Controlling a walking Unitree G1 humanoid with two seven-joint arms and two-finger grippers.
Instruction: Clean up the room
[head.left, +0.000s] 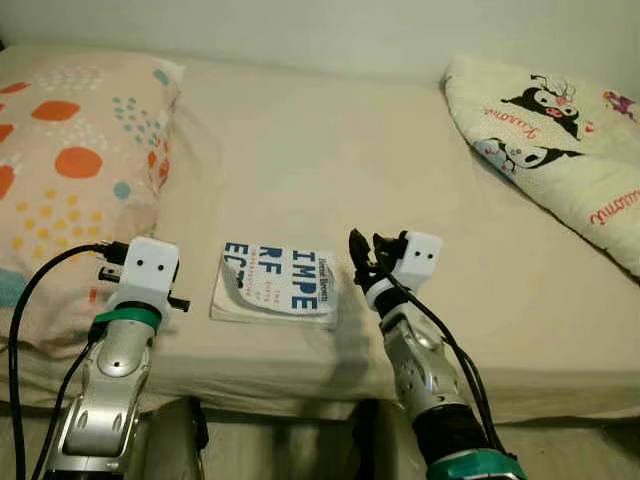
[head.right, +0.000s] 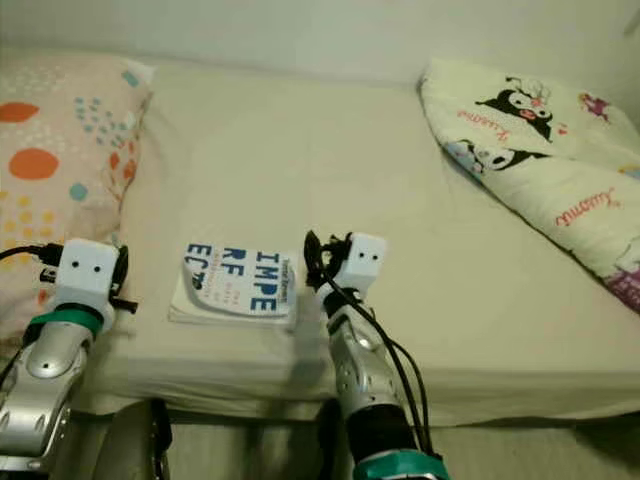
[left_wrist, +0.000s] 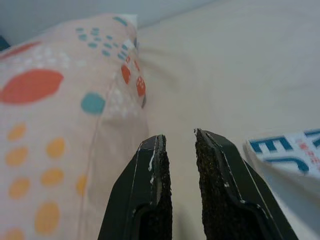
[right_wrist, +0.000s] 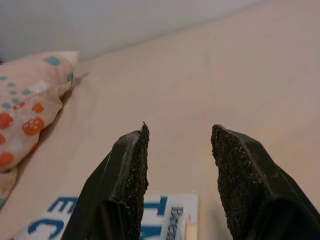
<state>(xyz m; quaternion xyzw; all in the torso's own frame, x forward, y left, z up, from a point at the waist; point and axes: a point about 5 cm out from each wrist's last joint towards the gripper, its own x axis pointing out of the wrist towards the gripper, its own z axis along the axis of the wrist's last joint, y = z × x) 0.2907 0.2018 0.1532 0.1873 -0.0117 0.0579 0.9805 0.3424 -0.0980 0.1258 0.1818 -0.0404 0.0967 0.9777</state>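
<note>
One book lies flat near the front edge of the bed, between the two arms. One spotted pillow sits at the left, one cartoon-print blanket at the right, with bare beige sheet between them. The left gripper hovers beside the pillow, jaws slightly apart and empty. The right gripper hangs just right of the book, jaws wide open and empty.

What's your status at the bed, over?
Right gripper open, empty, at the book's right edge. Left gripper narrowly open, empty, between pillow and book. Book flat near the bed's front edge. Nothing blocking it.
</note>
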